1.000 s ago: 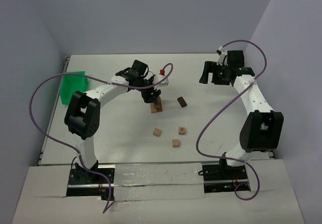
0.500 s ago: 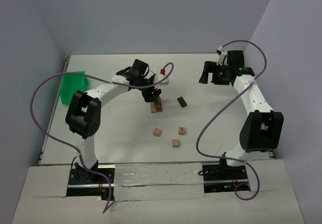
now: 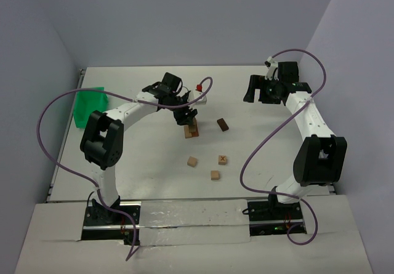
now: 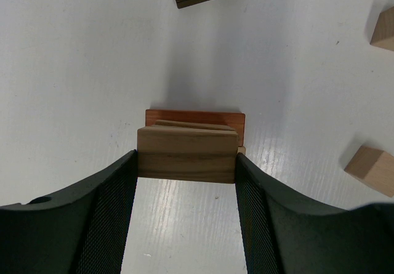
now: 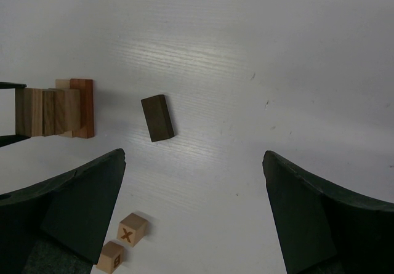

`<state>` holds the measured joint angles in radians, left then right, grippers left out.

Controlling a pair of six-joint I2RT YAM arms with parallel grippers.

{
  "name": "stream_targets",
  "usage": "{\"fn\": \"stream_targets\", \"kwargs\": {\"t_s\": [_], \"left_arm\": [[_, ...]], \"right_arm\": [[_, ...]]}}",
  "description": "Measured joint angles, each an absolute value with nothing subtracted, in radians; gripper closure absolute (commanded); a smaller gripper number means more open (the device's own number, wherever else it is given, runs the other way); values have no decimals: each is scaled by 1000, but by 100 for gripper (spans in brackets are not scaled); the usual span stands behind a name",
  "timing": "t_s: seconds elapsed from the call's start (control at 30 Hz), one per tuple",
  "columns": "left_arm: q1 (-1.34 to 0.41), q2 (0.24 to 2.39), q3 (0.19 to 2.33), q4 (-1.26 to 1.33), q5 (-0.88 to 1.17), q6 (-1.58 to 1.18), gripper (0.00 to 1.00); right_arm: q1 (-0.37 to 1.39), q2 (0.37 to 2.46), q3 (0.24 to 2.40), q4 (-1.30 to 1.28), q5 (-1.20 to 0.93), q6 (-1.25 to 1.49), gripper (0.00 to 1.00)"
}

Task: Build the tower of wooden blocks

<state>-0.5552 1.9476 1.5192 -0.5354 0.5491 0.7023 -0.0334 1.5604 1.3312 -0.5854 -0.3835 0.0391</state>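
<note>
On a white table (image 3: 141, 181), a green tray (image 3: 86, 104) stands at the far left edge, well apart from the work. To its right, the left gripper (image 3: 186, 115) hangs over the tower (image 3: 192, 128) near the table's middle. Its jaws pinch the top block (image 4: 186, 154), a tan bar. In the left wrist view, both black fingers (image 4: 108, 206) press flat against the bar's ends. The bar sits squarely on the stack, and a red-brown base block (image 4: 195, 117) shows just beyond it on the table.

Nearer the arms' bases, three loose pieces lie apart from the tower. One tan cube (image 3: 192, 162) is to the left, and a second tan cube (image 3: 215, 175) lies nearest the bases. The X cube (image 3: 222, 159) is just beside the second cube, with its marked face up. In the right wrist view the second cube also carries a mark, too small to read.

Right of the tower, and close to it without touching, the dark block (image 3: 223, 124) lies flat and slightly askew.

At far right, the right gripper (image 3: 258, 89) hovers over bare table toward the back. Its fingers are spread wide with nothing between them. Its camera looks across at the dark block and the tower.
</note>
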Motion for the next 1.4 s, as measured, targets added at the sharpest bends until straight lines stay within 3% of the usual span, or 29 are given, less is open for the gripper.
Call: {"fn": "stream_targets", "kwargs": {"t_s": [0.3, 0.5, 0.53, 0.6, 0.63, 0.73, 1.2, 1.4], "left_arm": [[-554, 1948, 1519, -536, 550, 710, 44], [-554, 1948, 1519, -540, 550, 716, 39], [-554, 1948, 1519, -540, 550, 717, 36], [-554, 1948, 1519, -541, 550, 718, 16], [-553, 1948, 1519, -541, 550, 718, 11], [-553, 1948, 1519, -546, 552, 718, 1], [-535, 1946, 1610, -619, 591, 715, 1], [-465, 1885, 1688, -666, 716, 638, 1]], "right_arm": [[-33, 1560, 1331, -585, -386, 39, 0], [-33, 1560, 1331, -585, -386, 39, 0], [-33, 1560, 1331, -585, -386, 39, 0], [-33, 1560, 1331, -585, -386, 39, 0], [-33, 1560, 1331, -585, -386, 39, 0], [-33, 1560, 1331, -585, -386, 39, 0], [-33, 1560, 1331, -581, -417, 14, 0], [-31, 1569, 1372, -598, -537, -160, 0]]}}
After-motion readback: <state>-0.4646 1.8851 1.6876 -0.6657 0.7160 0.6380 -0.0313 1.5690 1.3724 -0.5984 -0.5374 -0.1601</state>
